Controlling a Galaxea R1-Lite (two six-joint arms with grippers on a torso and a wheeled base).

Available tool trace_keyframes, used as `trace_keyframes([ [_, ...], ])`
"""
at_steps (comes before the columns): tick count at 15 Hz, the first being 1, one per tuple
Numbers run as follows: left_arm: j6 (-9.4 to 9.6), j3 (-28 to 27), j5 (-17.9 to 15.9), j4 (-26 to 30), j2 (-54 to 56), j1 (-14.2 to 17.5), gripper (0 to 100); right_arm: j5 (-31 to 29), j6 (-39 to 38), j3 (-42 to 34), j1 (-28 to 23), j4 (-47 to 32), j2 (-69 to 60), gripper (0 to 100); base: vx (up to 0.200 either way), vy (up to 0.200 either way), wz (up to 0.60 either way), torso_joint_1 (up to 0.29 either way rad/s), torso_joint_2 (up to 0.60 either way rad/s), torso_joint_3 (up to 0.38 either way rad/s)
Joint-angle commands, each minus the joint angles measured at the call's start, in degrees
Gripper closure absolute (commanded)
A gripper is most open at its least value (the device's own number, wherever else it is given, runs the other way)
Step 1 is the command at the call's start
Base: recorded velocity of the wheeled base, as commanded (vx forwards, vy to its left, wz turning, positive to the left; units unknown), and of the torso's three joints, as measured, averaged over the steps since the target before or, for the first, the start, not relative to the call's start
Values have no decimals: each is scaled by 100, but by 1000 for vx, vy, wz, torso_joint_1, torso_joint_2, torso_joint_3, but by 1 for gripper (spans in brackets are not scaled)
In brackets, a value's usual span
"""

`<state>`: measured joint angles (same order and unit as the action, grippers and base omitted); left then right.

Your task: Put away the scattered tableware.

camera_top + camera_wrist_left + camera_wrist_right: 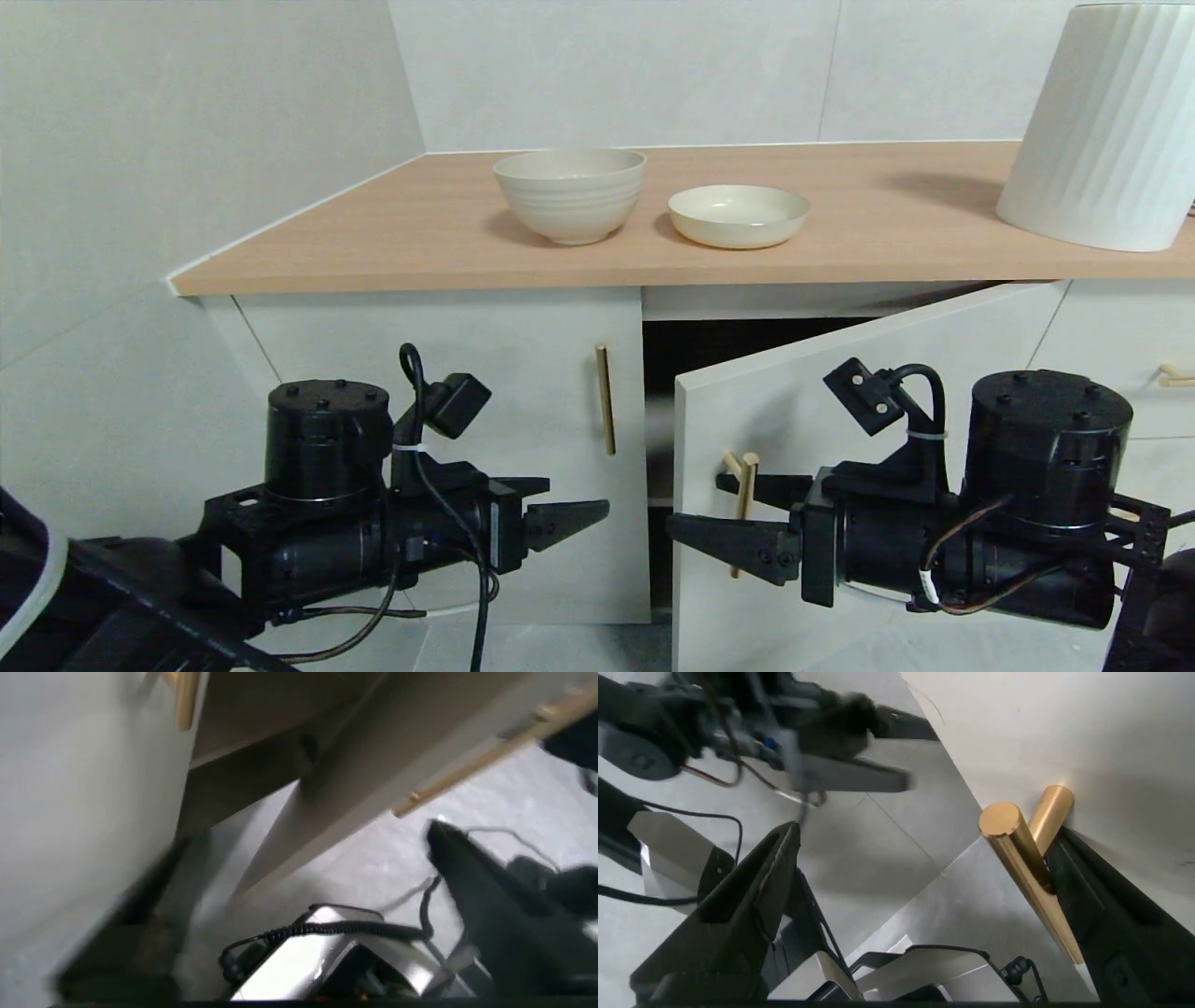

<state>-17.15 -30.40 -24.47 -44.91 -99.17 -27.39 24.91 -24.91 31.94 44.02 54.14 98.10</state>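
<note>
- Right wrist view: the right gripper (924,859) is seen spread, with the brass handle (1032,882) of the right door (1120,728) lying between its fingers (747,915), close against one of them. No pinch on the bar is shown.
- In the head view this is confirmed: one finger is passed behind the bar and the other is held in front of it, at the bar's lower part.
- The left gripper (569,518) is held level in front of the left door (448,364), near that door's free edge. It is spread.
- The right door is found partly swung out, and the dark cabinet opening (747,341) is exposed behind it.
- The step in hand is judged to be the opening of this door.
- The bar should be hooked or lightly clamped, and the pull led along the door's arc rather than straight back, so that the bar is not slipped off.
- The door should be swung wide enough for tableware to be passed in, and the left gripper is best held out of the swing.
- Farther off, on the countertop (373,233), the bowl (569,194) and the shallow dish (738,217) are set side by side, near but apart, not yet put away.
- A ribbed white container (1102,131) is placed at the countertop's right end.
</note>
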Motion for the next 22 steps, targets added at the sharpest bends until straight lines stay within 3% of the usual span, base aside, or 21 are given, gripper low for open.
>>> trace_keyframes([
  [1, -87, -1, 30, -106, -234, -117, 100, -12, -6, -4, 1, -26, 60, 0, 0, 0, 0, 0, 0, 0],
  [3, -139, -18, 30, -158, -243, -126, 100, -21, 3, -4, 1, -26, 60, 0, 0, 0, 0, 0, 0, 0],
  [5, -473, -133, 30, -167, -252, -223, 100, -21, 12, -12, 1, -26, 60, 0, 0, 0, 0, 0, 0, 0],
  [7, -649, -247, 38, -325, -296, -258, 100, -21, 12, -12, 1, -26, 52, 0, 0, 0, 0, 0, 0, 0],
  [9, -860, -273, 82, -1064, -595, -258, 100, -30, 21, -12, 1, -26, 25, 0, 0, 0, 0, 0, 0, 0],
  [10, -860, -291, 100, -1310, -753, -258, 100, -30, 21, -12, 1, -26, 25, 0, 0, 0, 0, 0, 0, 0],
  [13, -834, -581, 100, -2804, -1816, -425, 100, -38, 21, -21, 1, -26, 8, 0, 0, 0, 0, 0, 0, 0],
  [15, -781, -748, 91, -3050, -2036, -565, 100, -38, 21, -21, -7, -26, -28, 0, 0, 0, 0, 0, 0, 0],
  [16, -711, -888, 74, -3068, -2133, -662, 100, -38, 21, -30, -16, -26, -28, 0, 0, 0, 0, 0, 0, 0],
  [19, 300, -1293, 74, -3068, -2282, -1031, 100, -38, 38, -65, -25, -9, -45, 0, 0, 0, 0, 0, 0, 0],
  [20, 502, -1354, 74, -3050, -2282, -1146, 100, -38, 38, -109, -25, 79, -45, 0, 0, 0, 0, 0, 0, 0],
  [22, 529, -1310, 109, -3076, -2273, -1233, 100, -56, 47, -197, -25, 325, -28, 0, 0, 0, 0, 0, 0, 0],
])
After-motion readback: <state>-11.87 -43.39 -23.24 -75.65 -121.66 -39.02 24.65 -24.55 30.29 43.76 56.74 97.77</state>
